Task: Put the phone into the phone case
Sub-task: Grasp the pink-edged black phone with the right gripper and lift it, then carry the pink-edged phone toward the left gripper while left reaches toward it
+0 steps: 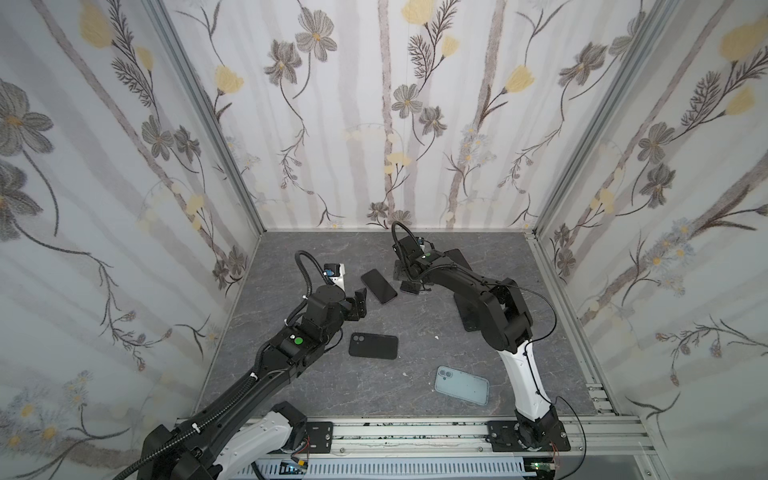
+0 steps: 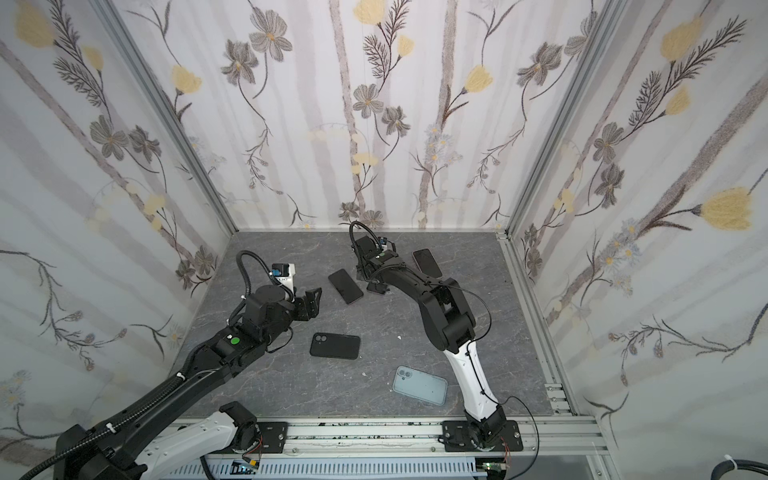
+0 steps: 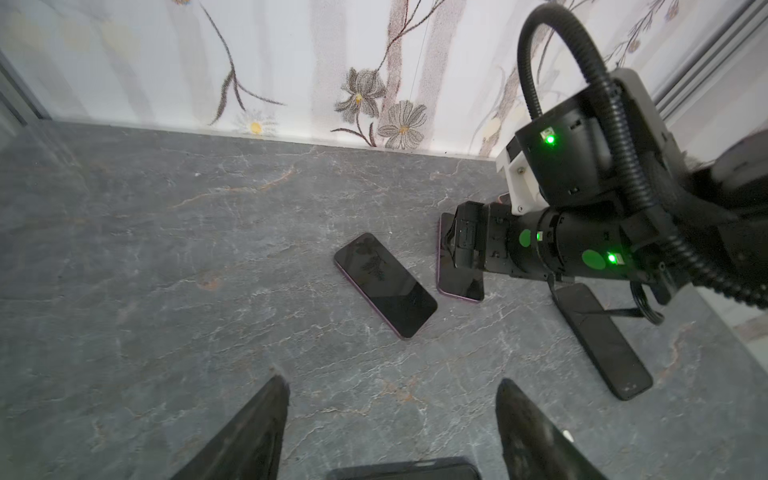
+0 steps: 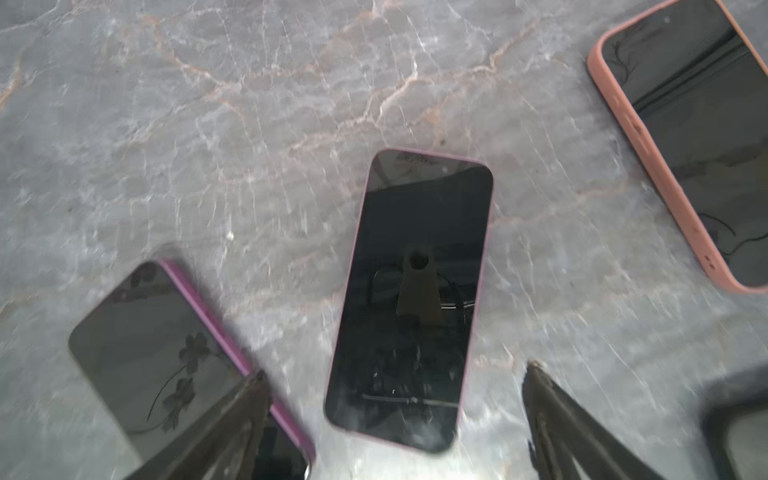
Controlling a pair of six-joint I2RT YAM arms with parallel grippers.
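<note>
The right gripper (image 4: 395, 370) gapes wide and empty, the pink-edged phone (image 4: 411, 299) lying flat between its fingers; I'd lower squarely onto its long edges before closing, the left gripper (image 3: 392, 380) likewise open, holding nothing.

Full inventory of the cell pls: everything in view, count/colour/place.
phone: 1, purple-edged, back centre
second phone: 1, pink-edged, below right claw
cased phone: 1, salmon case, back right
black slab: 1, phone or case unclear, under right arm
black case: 1, black, centre
blue case: 1, pale blue, front right
table: 1, grey marble, under everything
left claw: 1, black, open, empty, near phone
right claw: 1, black, open, over second phone
</note>
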